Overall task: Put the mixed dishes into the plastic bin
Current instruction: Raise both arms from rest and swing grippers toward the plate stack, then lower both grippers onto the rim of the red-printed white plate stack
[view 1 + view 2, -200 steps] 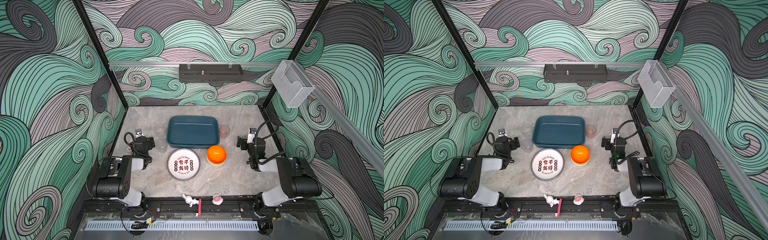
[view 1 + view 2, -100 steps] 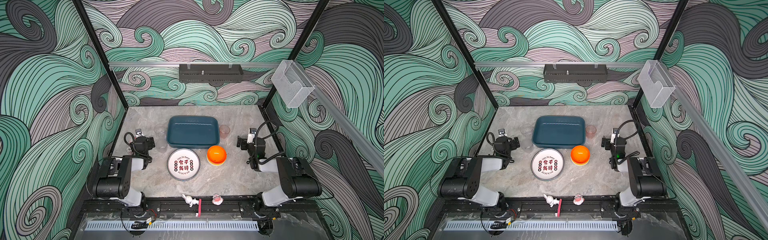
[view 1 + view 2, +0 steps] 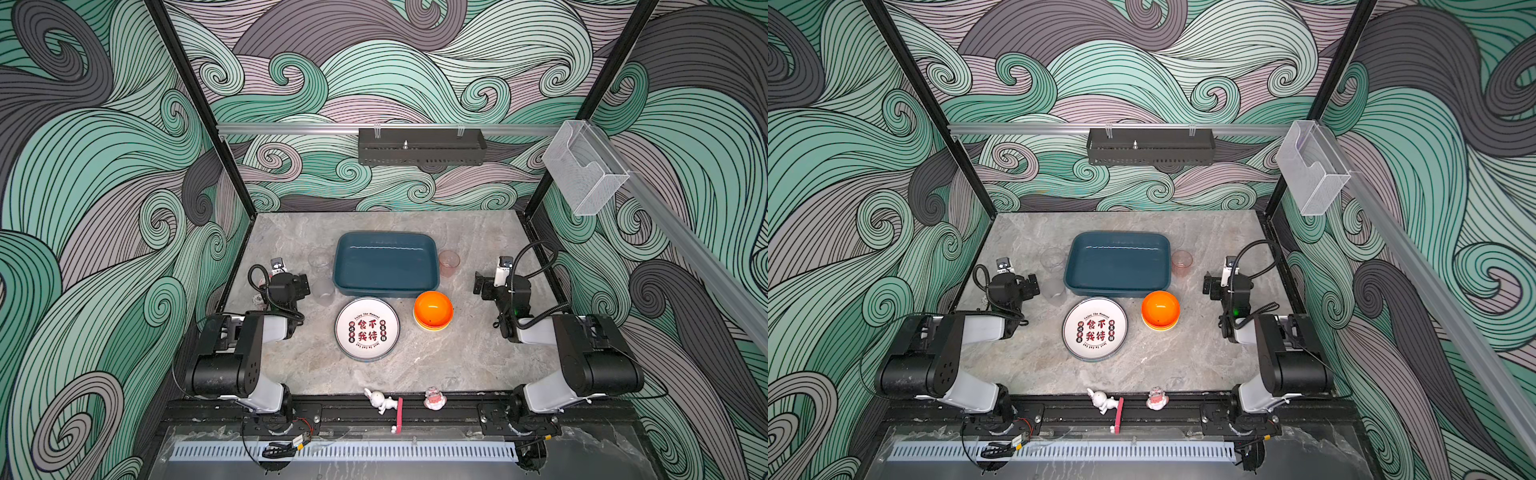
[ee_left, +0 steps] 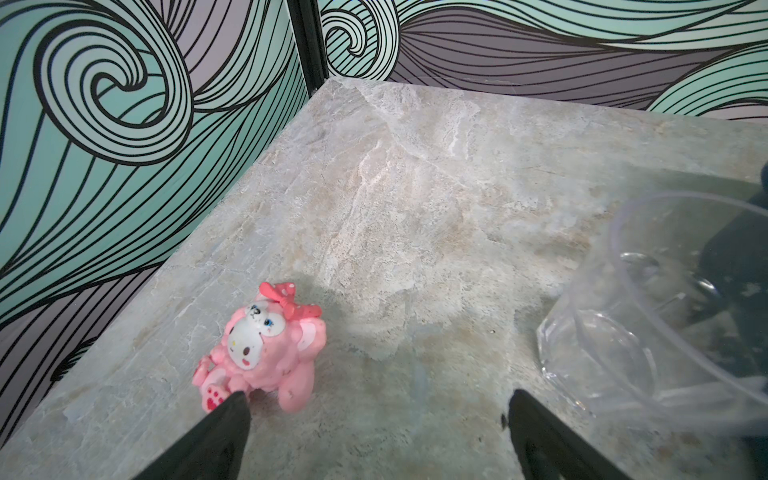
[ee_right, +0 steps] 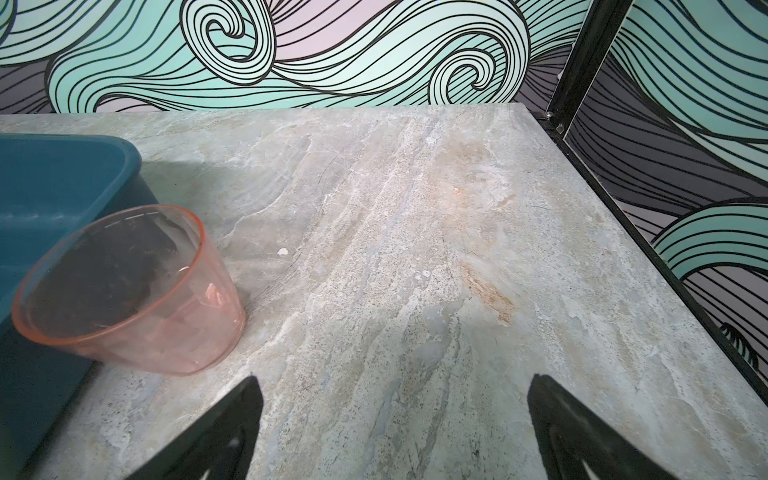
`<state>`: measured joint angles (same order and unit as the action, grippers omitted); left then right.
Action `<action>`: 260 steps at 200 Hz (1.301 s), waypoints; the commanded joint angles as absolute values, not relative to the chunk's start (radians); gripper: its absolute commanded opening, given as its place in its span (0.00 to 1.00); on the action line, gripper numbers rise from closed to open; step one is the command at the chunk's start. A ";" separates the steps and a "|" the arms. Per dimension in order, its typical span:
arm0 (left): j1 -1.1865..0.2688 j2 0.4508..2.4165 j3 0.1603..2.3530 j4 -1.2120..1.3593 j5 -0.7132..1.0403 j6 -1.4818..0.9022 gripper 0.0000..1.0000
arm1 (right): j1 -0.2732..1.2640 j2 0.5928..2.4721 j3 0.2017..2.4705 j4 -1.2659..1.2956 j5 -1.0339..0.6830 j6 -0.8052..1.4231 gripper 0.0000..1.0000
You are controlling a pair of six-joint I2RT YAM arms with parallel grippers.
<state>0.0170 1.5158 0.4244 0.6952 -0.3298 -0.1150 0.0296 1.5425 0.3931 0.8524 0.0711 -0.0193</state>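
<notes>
Marble tabletop [image 3: 457, 365], wave-pattern walls [image 3: 124, 166] on three sides; we see free room in front of red-character plate [image 3: 367, 328]. Centre rear: teal plastic bin [image 3: 386, 266]; plate and orange bowl [image 3: 433, 309] just before it, pinkish glass [image 3: 449, 263] at its right wall, clear glasses [image 3: 323, 291] at its left. Left wrist view cuts off one of clear glasses. Jaws of left gripper [image 4: 376, 395] wide apart, gripping nothing; pink figurine [image 4: 266, 349] at one fingertip, contact unclear to us. Jaws of right gripper [image 5: 395, 380] wide apart, gripping nothing.

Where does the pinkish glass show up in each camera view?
In both top views: pinkish glass upright, right of the plastic bin.
Left wrist: not in it; only a clear glass shows.
Right wrist: close up, beside the bin.
Shared landmark: the bin's teal wall.
</notes>
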 commanded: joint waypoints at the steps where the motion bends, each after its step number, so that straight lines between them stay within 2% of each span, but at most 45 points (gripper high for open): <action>1: 0.017 1.518 0.450 0.693 -0.328 -0.109 0.99 | 0.031 1.540 0.400 0.867 0.069 -0.022 1.00; 28: 0.013 1.456 0.466 0.618 -0.364 -0.105 0.99 | 0.031 1.401 0.470 0.630 0.091 -0.013 1.00; 62: 0.012 1.383 0.644 0.234 -0.495 -0.211 0.99 | 0.029 1.269 0.507 0.512 0.102 0.073 1.00; 86: 0.012 1.315 0.719 0.077 -0.511 -0.293 0.99 | 0.028 1.222 0.571 0.402 0.012 0.127 0.99; 105: 0.011 1.256 0.784 -0.063 -0.513 -0.447 0.99 | 0.027 1.177 0.642 0.273 -0.002 0.241 1.00; 120: 0.016 1.204 0.834 -0.200 -0.503 -0.643 0.98 | 0.022 1.132 0.712 0.116 0.032 0.439 1.00; 140: 0.018 1.137 0.865 -0.297 -0.350 -0.712 0.99 | -0.007 1.069 0.788 -0.180 0.052 0.744 1.00; 154: 0.018 1.096 0.878 -0.369 -0.201 -0.700 0.98 | -0.030 1.043 0.752 -0.051 -0.156 0.743 1.00; 169: 0.018 1.056 0.888 -0.470 -0.061 -0.693 0.93 | -0.023 1.016 0.734 0.009 -0.245 0.756 1.00; 185: 0.018 1.005 0.871 -0.572 0.061 -0.685 0.93 | -0.003 0.978 0.760 -0.073 -0.229 0.754 1.00; 215: 0.017 0.907 0.811 -0.708 0.250 -0.644 0.96 | 0.039 1.029 0.897 -0.279 -0.371 0.647 1.00; 241: 0.017 0.857 0.781 -0.802 0.337 -0.661 0.93 | 0.102 1.085 0.953 -0.352 -0.477 0.611 0.76; 260: 0.016 0.841 0.751 -0.832 0.396 -0.687 0.88 | 0.186 1.143 1.030 -0.476 -0.475 0.555 0.67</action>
<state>0.0174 0.8627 0.7731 -0.6987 0.2543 -0.6552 0.1074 1.0855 0.9550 -0.2897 -0.3943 0.6334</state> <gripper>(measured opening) 0.900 0.706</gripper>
